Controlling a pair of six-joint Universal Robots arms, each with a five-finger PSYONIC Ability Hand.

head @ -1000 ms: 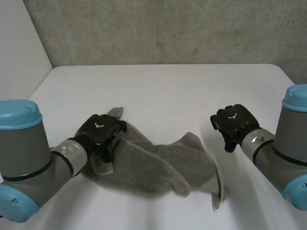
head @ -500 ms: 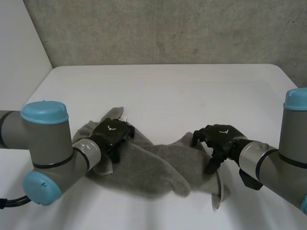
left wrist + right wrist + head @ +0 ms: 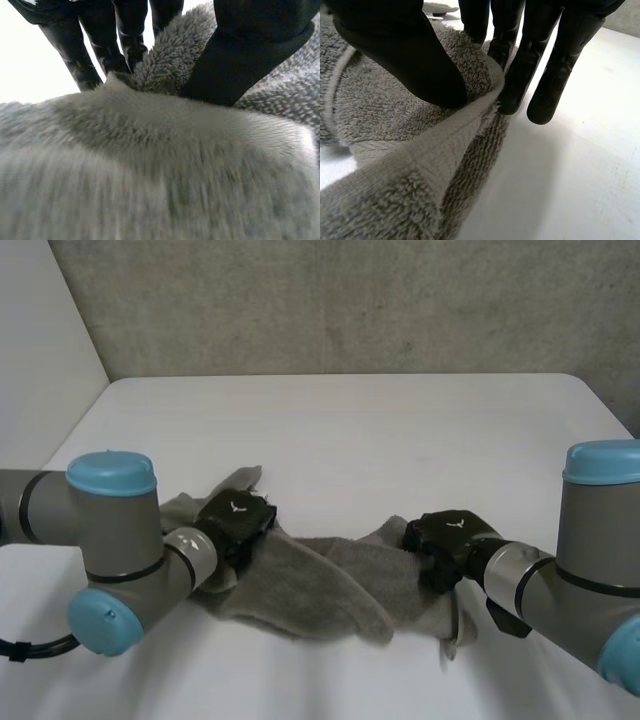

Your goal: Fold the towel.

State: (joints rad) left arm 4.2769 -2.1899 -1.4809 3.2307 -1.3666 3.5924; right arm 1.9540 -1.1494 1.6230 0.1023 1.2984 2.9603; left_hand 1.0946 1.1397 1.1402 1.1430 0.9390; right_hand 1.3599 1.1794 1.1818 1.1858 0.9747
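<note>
crumpled grey terry towel (image 3: 300, 585) on the white table (image 3: 400, 430): left hand (image 3: 235, 518) pinches a fold at one end, right hand (image 3: 450, 536) pinches the opposite hem.

The white table (image 3: 400, 430) runs back to a grey wall (image 3: 340, 300), with a rounded far corner on the right. One grey towel (image 3: 320, 585) lies on it (thick terry, with a flat woven band along one edge), crumpled into a long, bunched heap across the table's near part, left to right.
</note>
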